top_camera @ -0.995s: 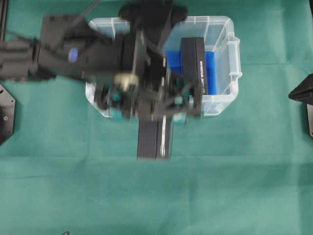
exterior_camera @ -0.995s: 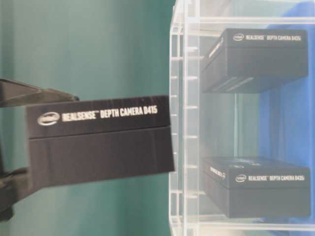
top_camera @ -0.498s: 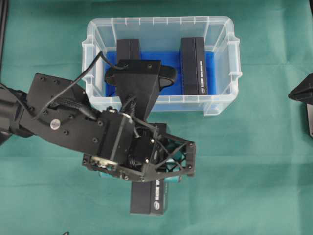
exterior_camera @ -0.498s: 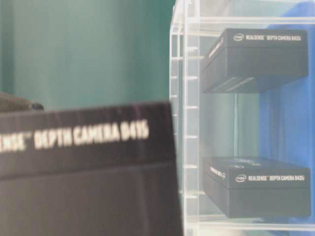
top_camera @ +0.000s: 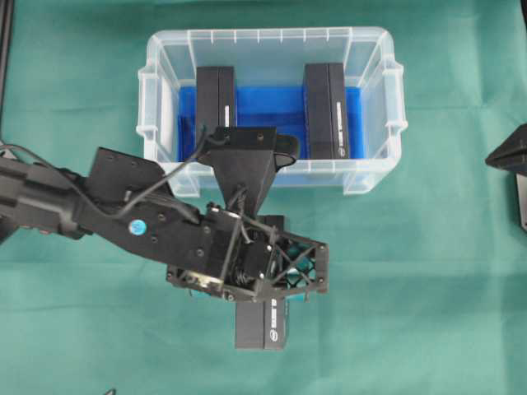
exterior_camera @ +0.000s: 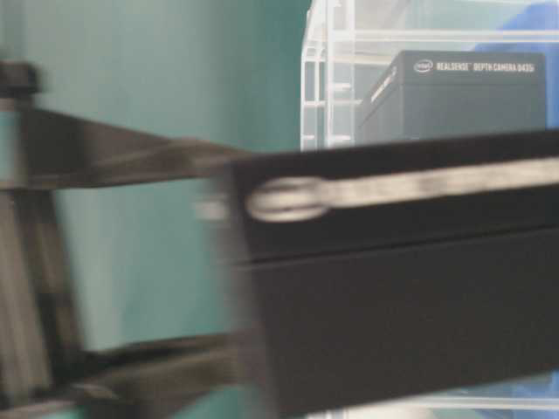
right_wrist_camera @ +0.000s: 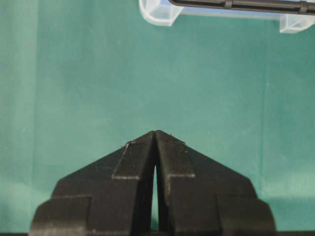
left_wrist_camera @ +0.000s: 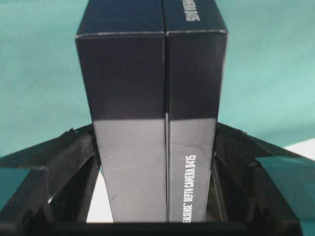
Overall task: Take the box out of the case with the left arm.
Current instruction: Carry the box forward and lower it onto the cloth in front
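Apparently left hand (top_camera: 290, 267) grips box (top_camera: 262, 326) outside case (top_camera: 375, 177).

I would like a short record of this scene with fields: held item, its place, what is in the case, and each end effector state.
held item: black box, in the left end effector
place: outside the case, over the green cloth
in case: two black boxes on blue lining
left end effector: shut on the box
right end effector: shut, holding nothing
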